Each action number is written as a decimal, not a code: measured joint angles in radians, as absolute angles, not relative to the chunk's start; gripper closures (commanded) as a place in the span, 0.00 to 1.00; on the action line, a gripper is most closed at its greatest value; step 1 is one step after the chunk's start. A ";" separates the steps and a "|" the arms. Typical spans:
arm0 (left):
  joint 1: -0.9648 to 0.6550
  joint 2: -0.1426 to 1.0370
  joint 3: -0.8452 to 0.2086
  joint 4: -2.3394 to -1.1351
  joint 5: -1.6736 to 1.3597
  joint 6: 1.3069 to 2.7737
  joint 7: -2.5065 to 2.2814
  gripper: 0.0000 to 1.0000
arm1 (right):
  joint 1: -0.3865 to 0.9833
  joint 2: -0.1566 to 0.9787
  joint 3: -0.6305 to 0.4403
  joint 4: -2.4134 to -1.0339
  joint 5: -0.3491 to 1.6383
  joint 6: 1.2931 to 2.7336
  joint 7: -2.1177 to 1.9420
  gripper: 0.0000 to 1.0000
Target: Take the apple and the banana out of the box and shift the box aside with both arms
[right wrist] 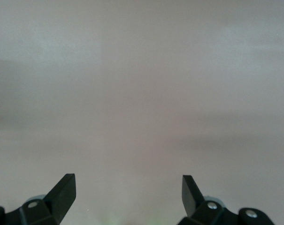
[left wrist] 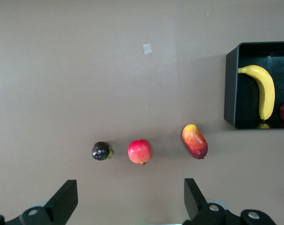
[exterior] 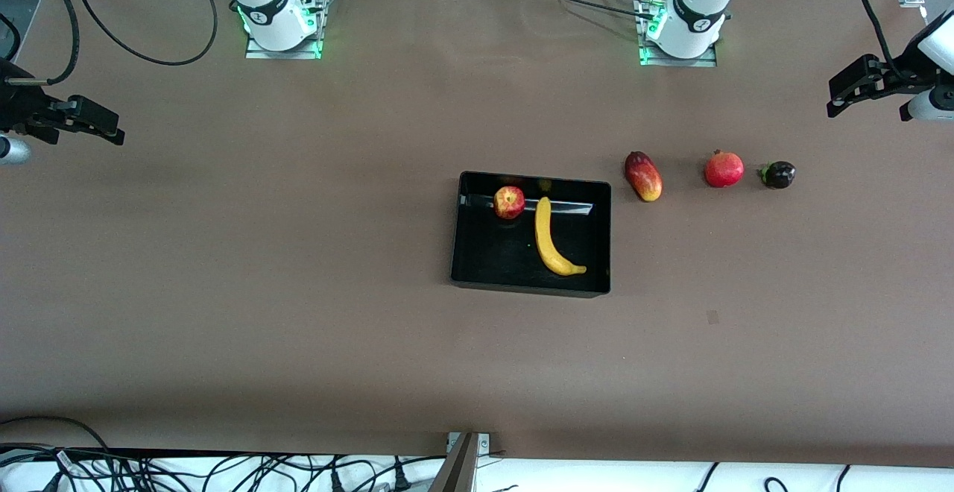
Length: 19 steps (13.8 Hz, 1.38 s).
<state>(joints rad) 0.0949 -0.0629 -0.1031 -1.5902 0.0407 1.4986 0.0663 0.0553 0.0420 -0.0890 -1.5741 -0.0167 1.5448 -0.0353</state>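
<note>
A shallow rectangular glossy black plastic box (exterior: 531,233) sits mid-counter on the brown counter (exterior: 298,291). Inside it, a small round red apple with yellowish streaks (exterior: 509,202) lies by the wall farthest from the front camera, and a long curved yellow banana (exterior: 552,240) lies just beside it, apart, running toward the nearer wall. Both look light and stiff. The apple is smooth and may roll, so grip across its widest part. The banana is best pinched across its narrow middle. The box looks slick and light, so its low end walls suit one hand each.

The left hand (exterior: 857,89) hovers over the left arm's end of the counter, jaws wide and empty. The right hand (exterior: 82,119) hovers over the right arm's end, likewise wide and empty.
</note>
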 measured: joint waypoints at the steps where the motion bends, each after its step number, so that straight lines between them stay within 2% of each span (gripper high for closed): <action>1: 0.095 -0.063 -0.103 -1.590 0.041 1.499 0.066 0.00 | 0.055 0.042 -0.089 -1.574 -0.017 1.545 -0.035 0.00; 9: 0.090 -0.061 -0.103 -1.596 0.031 1.499 0.054 0.00 | 0.055 0.042 -0.089 -1.574 -0.017 1.545 -0.035 0.00; 12: 0.053 -0.027 -0.105 -1.611 -0.006 1.547 -0.067 0.00 | 0.055 0.042 -0.089 -1.574 -0.017 1.545 -0.035 0.00; 19: -0.233 0.275 -0.117 -1.630 -0.020 1.832 -0.646 0.00 | 0.055 0.042 -0.089 -1.574 -0.017 1.545 -0.035 0.00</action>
